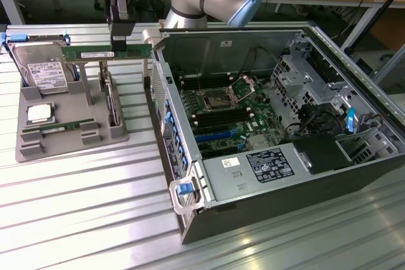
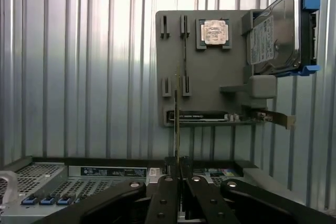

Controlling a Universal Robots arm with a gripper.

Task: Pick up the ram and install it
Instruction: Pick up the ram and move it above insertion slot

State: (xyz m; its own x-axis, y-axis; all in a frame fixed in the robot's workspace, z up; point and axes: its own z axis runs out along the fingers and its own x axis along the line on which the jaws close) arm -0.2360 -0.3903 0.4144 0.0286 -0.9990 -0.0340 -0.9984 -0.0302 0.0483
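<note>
I have the pincer (image 1: 119, 37) clenched on the ram (image 1: 88, 53), grasping it by its upper edge. The ram hangs on edge above the grey holder (image 1: 69, 140) on the bench (image 1: 76, 207), lifted clear of it. Its long axis lies level, running left to right in the exterior view. Its right end points at the open computer case (image 1: 285, 175), close to the near wall.
</note>
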